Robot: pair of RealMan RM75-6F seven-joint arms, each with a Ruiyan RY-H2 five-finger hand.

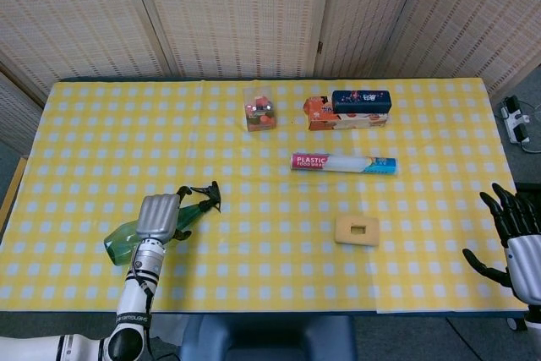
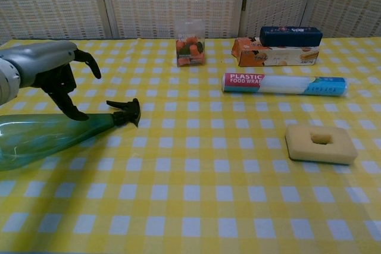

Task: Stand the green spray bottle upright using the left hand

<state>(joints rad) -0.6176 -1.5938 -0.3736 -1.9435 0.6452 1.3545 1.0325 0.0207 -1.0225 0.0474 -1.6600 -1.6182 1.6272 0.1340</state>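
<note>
**Left hand poised over the lying bottle**

The green spray bottle (image 1: 150, 227) is seen lying on its side on the yellow checked desk (image 1: 270, 133), in the near-left part of the cloth. Its long axis is set on a diagonal: the fat base points toward the near-left edge, while the black trigger head (image 2: 125, 111) points away and toward the middle of the desk. The bottle is not yet raised.

The left hand (image 1: 158, 217) is placed directly above the bottle's upper body, just short of the neck. In the chest view its fingers (image 2: 66, 105) are spread and curved downward, one tip close to or touching the green shoulder; whether contact is made cannot be told. Nothing is gripped: the fingers are apart and hold nothing.

The right hand (image 1: 517, 238) is held at the far near-right edge, well apart from the bottle, fingers spread and empty. The left hand is by far the nearer.

The coming move is judged to turn on the grip being closed across the bottle's axis, not along it, so that the base can be swung down onto the cloth and the trigger head brought upward. A grip too near the neck may let the heavier base slip or roll.
</note>
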